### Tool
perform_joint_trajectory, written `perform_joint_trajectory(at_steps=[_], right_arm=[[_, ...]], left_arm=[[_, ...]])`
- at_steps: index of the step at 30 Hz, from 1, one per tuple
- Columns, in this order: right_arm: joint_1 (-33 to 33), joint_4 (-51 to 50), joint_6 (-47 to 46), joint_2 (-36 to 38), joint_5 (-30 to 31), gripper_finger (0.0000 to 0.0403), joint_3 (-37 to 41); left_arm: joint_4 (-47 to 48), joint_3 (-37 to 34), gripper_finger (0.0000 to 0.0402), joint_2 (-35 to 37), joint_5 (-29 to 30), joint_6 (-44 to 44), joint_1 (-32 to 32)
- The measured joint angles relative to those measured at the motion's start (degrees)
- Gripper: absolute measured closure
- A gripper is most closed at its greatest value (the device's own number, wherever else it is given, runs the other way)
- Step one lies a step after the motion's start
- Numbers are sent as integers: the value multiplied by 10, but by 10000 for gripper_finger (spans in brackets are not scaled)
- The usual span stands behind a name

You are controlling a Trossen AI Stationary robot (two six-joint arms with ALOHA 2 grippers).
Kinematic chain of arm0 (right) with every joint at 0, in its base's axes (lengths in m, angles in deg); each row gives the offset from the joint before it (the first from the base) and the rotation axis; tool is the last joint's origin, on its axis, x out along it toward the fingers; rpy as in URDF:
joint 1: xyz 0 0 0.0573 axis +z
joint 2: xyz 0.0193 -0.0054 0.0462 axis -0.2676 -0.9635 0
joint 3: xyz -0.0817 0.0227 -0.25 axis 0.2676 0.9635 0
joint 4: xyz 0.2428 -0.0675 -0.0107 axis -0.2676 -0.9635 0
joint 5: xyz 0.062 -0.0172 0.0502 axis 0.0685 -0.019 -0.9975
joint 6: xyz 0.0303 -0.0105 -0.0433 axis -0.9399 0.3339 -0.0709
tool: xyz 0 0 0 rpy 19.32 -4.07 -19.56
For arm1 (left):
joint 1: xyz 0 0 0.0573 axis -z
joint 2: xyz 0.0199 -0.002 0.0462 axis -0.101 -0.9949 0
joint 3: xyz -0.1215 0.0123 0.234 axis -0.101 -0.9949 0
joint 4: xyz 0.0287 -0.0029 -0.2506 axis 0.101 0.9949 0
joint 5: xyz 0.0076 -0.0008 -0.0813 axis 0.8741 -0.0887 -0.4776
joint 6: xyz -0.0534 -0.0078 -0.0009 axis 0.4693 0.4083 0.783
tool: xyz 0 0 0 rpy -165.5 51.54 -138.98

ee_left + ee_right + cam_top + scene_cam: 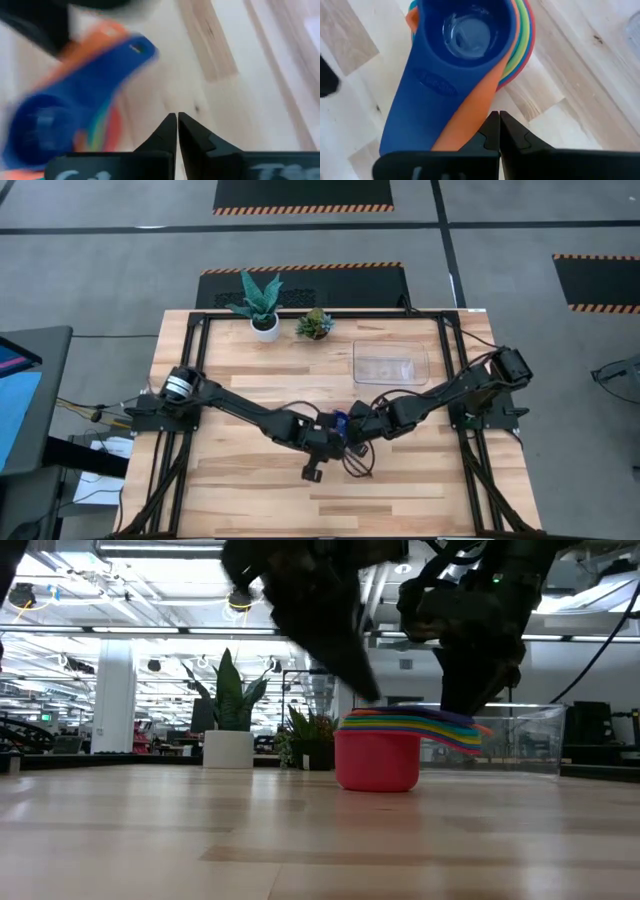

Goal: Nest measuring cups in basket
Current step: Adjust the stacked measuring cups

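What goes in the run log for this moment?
nested plastic measuring cups: on table, outside clear plastic basket | left claw: shut, empty | right claw: shut, empty

No text can be read anywhere — raised lettering in an oval is seen on the dark blue measuring cup's handle (434,82), and pale marks along the wrist housings, but neither can be made out.

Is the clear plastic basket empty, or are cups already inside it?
Empty. The clear plastic basket holds nothing; the nested stack of coloured plastic measuring cups stands outside it on the wooden table.

You see two matte black jointed arms; the left arm (215,402) has a silver collar at its nine-o'clock end.
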State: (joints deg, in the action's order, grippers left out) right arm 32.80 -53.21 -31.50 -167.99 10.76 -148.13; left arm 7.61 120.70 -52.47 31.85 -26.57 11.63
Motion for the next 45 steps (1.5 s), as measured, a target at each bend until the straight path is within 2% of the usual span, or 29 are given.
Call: perform_joint_trajectory(at_steps=[6,15,26,32,39,45], right_arm=[[-1,-6,-2,0,1,388,0],[2,-22,2,0,-13,388,0],[3,-20,78,0,-31,388,0],[3,-10,87,3,-27,388,0],[4,-8,103,18,-26,388,0],[2,-33,91,18,-23,388,0]], left_arm=[[-53,0,400,-42,15,-27,6],[-86,0,401,-43,67,-93,3],[-109,-2,401,-43,89,-179,4],[-106,-2,401,-37,97,-166,15],[-99,1,401,-28,184,-198,57],[-92,2,401,-26,186,-197,70]])
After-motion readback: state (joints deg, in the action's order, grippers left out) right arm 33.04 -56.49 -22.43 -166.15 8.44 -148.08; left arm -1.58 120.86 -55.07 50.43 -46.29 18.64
